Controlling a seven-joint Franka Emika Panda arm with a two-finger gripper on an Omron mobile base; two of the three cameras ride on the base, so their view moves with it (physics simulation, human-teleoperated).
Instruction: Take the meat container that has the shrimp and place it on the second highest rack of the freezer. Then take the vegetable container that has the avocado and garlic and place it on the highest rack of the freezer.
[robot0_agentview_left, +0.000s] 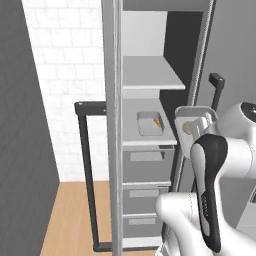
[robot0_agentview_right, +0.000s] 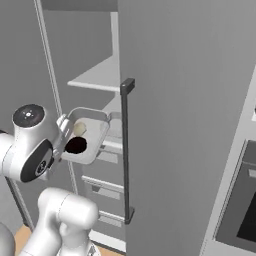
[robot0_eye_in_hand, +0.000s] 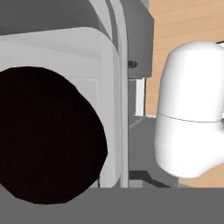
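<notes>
Closest to me is the tray (robot0_agentview_right: 89, 136) with the vegetables, and my gripper (robot0_agentview_right: 64, 131) is clamped narrow on its near rim, holding it up in the air in front of the open freezer (robot0_agentview_left: 150, 125). The tray is roughly level, its open face turned upward. Inside it the avocado (robot0_agentview_right: 76, 145), a dark round lump, sits at the near end, and through the hand camera it looms right against the tray's pale wall. The garlic (robot0_agentview_right: 79, 129), a pale bulb, lies just beyond the avocado in the same tray, and it peeks over the rim from the left camera too. Beyond the tray, inside the freezer, a second tray (robot0_agentview_left: 149, 123) rests on the second shelf from the top, with the shrimp (robot0_agentview_left: 157, 122), a thin orange curl, at its right side. The top shelf (robot0_agentview_left: 150, 75) lies above that one, and the drawers (robot0_agentview_left: 147, 165) are stacked below.
</notes>
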